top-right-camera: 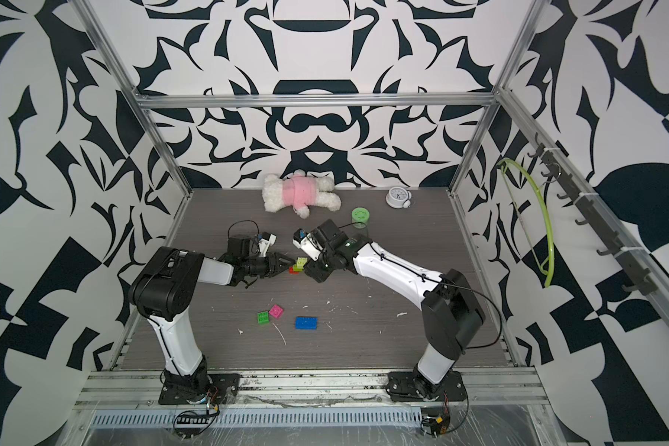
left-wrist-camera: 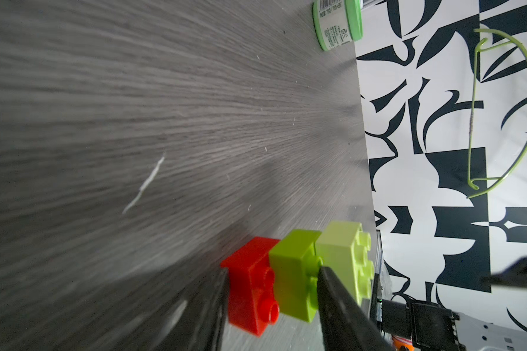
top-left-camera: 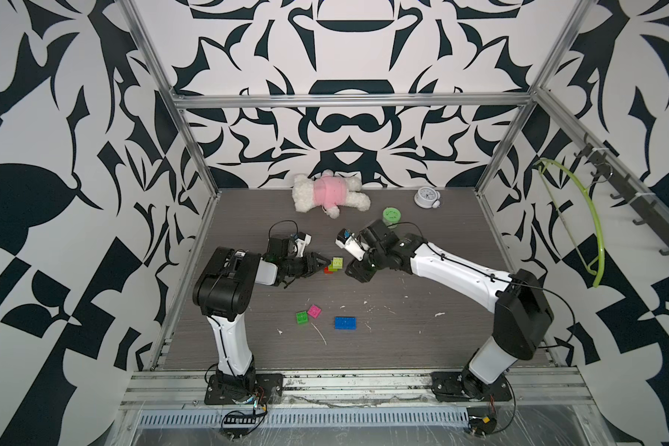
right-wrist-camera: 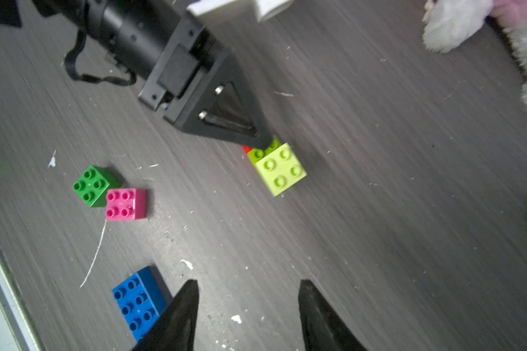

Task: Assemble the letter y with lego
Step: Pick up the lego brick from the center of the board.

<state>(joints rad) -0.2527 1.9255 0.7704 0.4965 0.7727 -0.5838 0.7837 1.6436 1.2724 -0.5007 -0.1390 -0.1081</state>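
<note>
The bricks (right-wrist-camera: 280, 170) are smooth, glossy plastic. The table (top-left-camera: 402, 328) is matt grey wood grain, scuffed with white flecks. The toy (top-left-camera: 327, 193) is fluffy cloth. The frame (top-left-camera: 348, 101) is brushed metal; the jar (left-wrist-camera: 336, 21) is smooth plastic.

Bare table (top-left-camera: 340, 297) lies between blue brick (top-left-camera: 345, 323) and stack (top-left-camera: 336, 264).

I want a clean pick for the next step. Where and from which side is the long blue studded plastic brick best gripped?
Grip the long blue studded plastic brick across its narrow width, on the two smooth long side walls near the middle, coming straight down from above. It lies flat, studs up, with nothing touching it, so both walls are free.
</note>
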